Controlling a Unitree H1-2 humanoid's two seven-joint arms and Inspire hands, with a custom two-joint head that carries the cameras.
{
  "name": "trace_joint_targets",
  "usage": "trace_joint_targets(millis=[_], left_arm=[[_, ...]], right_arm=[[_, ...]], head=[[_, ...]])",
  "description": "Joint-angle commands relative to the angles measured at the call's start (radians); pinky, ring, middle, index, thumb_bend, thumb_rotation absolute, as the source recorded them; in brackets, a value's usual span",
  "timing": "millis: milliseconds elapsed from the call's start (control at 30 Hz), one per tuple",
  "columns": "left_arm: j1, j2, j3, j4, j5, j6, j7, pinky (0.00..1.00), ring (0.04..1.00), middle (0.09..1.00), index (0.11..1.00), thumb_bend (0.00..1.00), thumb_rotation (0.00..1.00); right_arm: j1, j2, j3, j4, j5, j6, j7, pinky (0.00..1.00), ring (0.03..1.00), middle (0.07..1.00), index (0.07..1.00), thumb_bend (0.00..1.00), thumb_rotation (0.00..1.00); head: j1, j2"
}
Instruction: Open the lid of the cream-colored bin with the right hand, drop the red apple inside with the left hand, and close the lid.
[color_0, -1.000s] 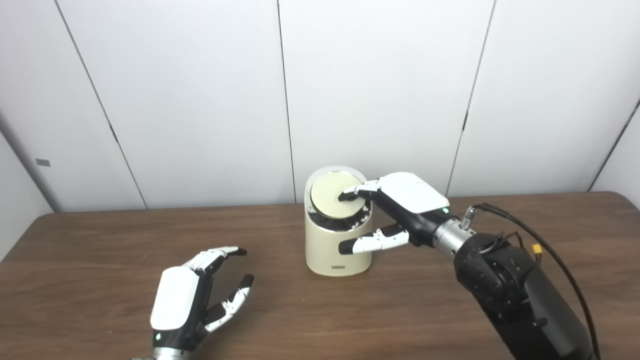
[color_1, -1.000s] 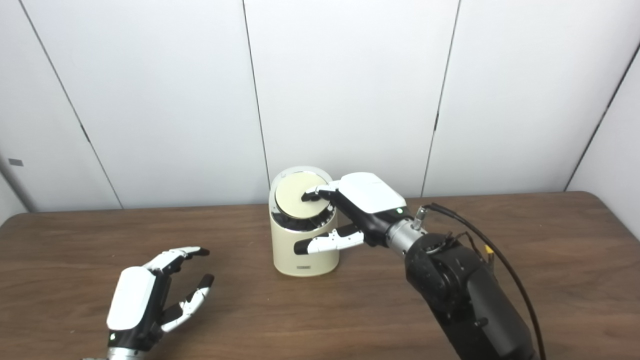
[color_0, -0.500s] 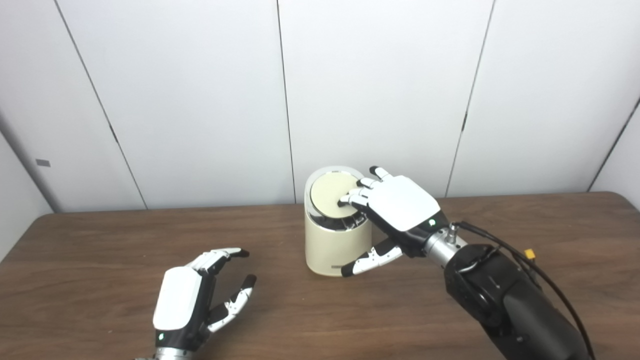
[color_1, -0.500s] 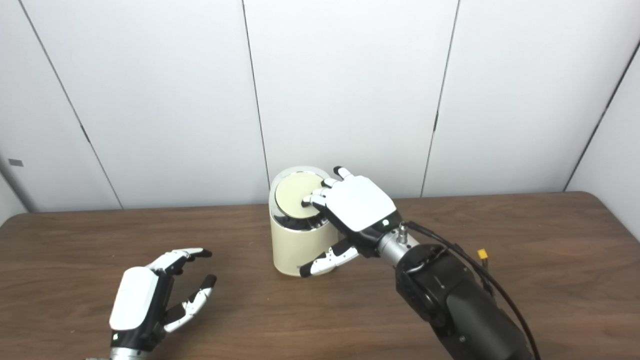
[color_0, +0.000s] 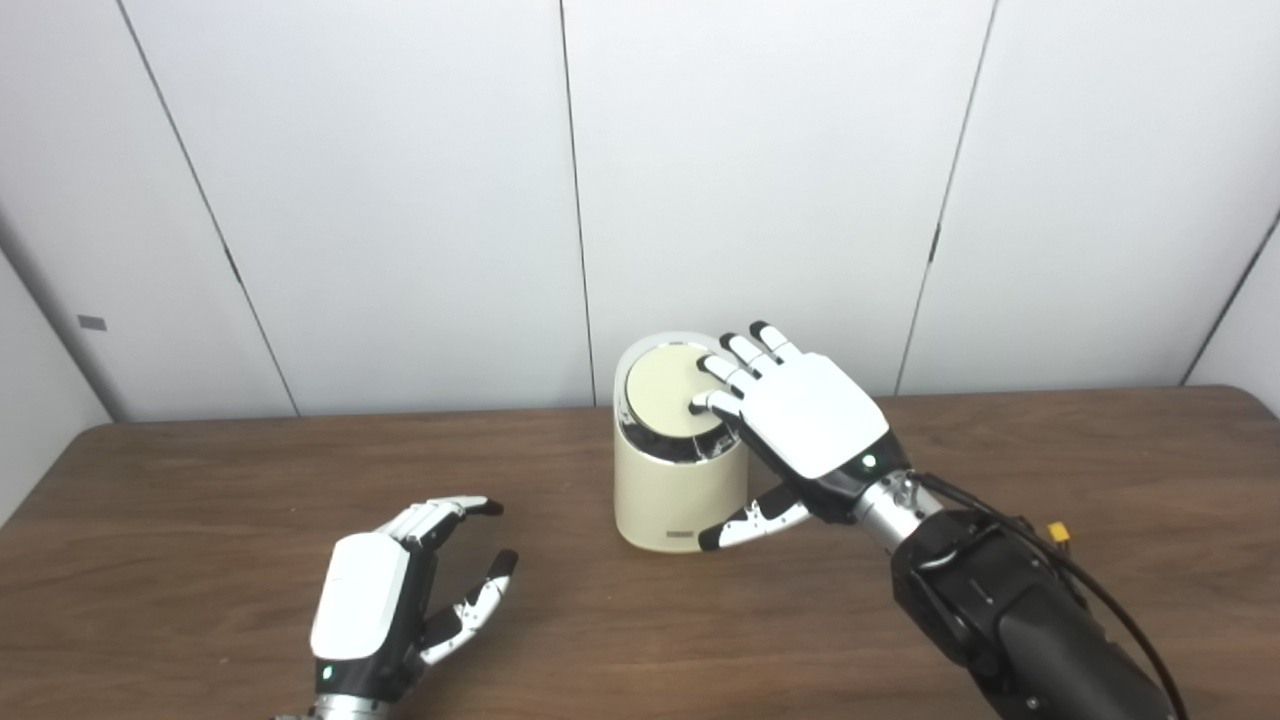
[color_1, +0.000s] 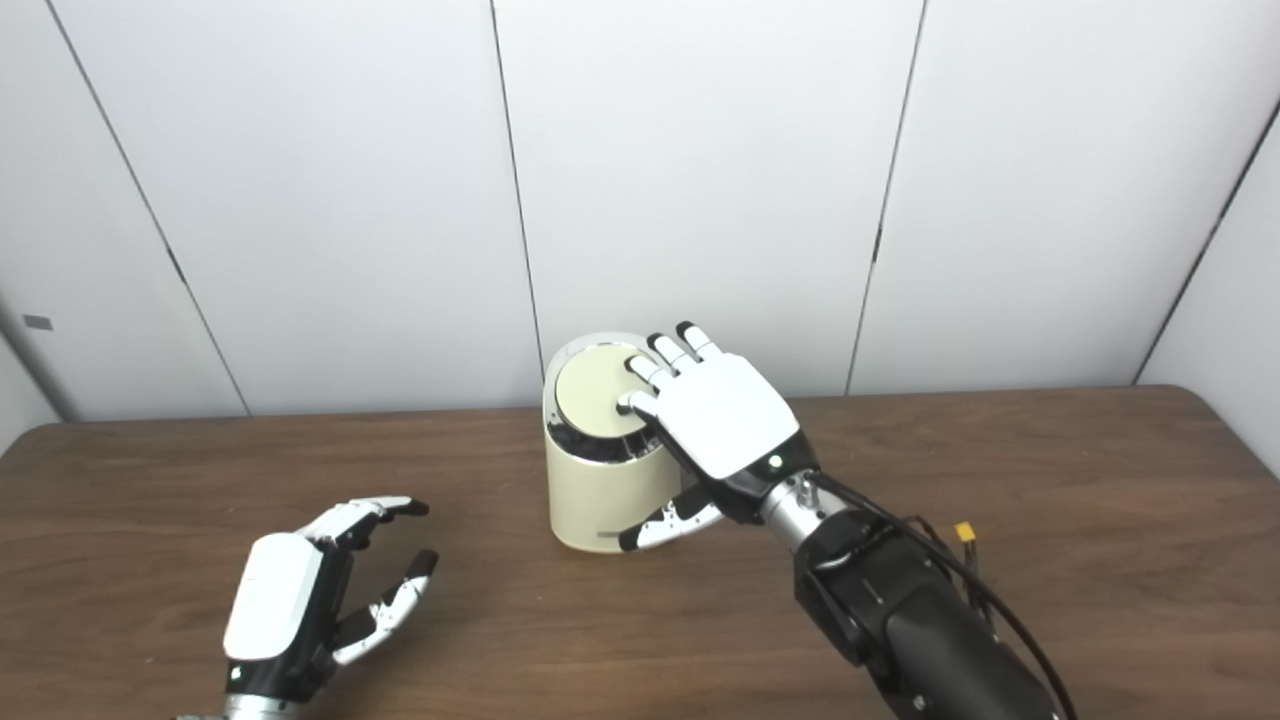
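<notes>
The cream-colored bin (color_0: 665, 495) stands at the back middle of the brown table, its round lid (color_0: 660, 398) tilted slightly toward me inside the rim. My right hand (color_0: 800, 415) lies palm down over the bin's right side, fingers spread, fingertips (color_0: 712, 368) resting on the lid's right part, thumb by the bin's front wall. It holds nothing. My left hand (color_0: 385, 600) rests near the table's front left, fingers curled and apart, empty. No red apple shows in either view.
The brown table (color_0: 200, 500) ends at its back edge just behind the bin, with a white panelled wall behind. A black cable (color_0: 1060, 560) with a yellow connector runs along my right forearm.
My right hand has turned from edge-on to palm down and spread its fingers over the lid. The lid has kept its slight tilt. The left hand has stayed put.
</notes>
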Motion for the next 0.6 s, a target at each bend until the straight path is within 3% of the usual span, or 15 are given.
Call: trace_joint_targets(millis=[0,367,567], left_arm=[[-0.010,0.002,0.000,-0.012,-0.004,-0.015,0.017,0.56,0.693,0.716,0.699,0.34,0.55],[-0.013,0.005,-0.002,-0.003,0.004,-0.019,0.027,0.56,0.685,0.711,0.697,0.34,0.55],[-0.011,0.007,-0.001,-0.002,-0.002,-0.019,0.023,0.56,0.689,0.713,0.700,0.34,0.55]], right_arm=[[-0.003,-0.015,-0.018,0.008,-0.003,-0.007,-0.007,0.98,0.953,0.904,0.714,0.71,0.71],[0.005,0.000,-0.055,-0.014,0.068,-0.017,-0.022,0.93,0.933,0.893,0.758,0.70,0.74],[0.018,0.010,-0.071,-0.023,0.100,-0.015,-0.034,0.92,0.934,0.911,0.934,0.69,0.87]], head=[[-0.001,0.001],[-0.001,-0.001],[0.000,-0.002]])
